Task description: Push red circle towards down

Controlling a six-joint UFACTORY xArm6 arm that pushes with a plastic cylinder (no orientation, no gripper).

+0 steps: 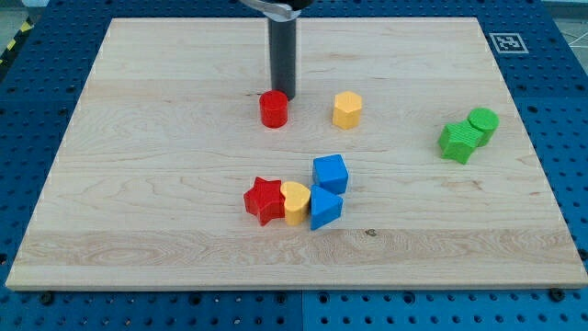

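Note:
The red circle is a short red cylinder on the wooden board, left of centre in the upper half. My tip stands just above it in the view, slightly to its right, touching or nearly touching its top edge. The dark rod rises straight up out of the view's top.
A yellow hexagon sits right of the red circle. Lower down, a red star, yellow heart, blue cube and blue triangle cluster together. A green star and green circle sit at the right.

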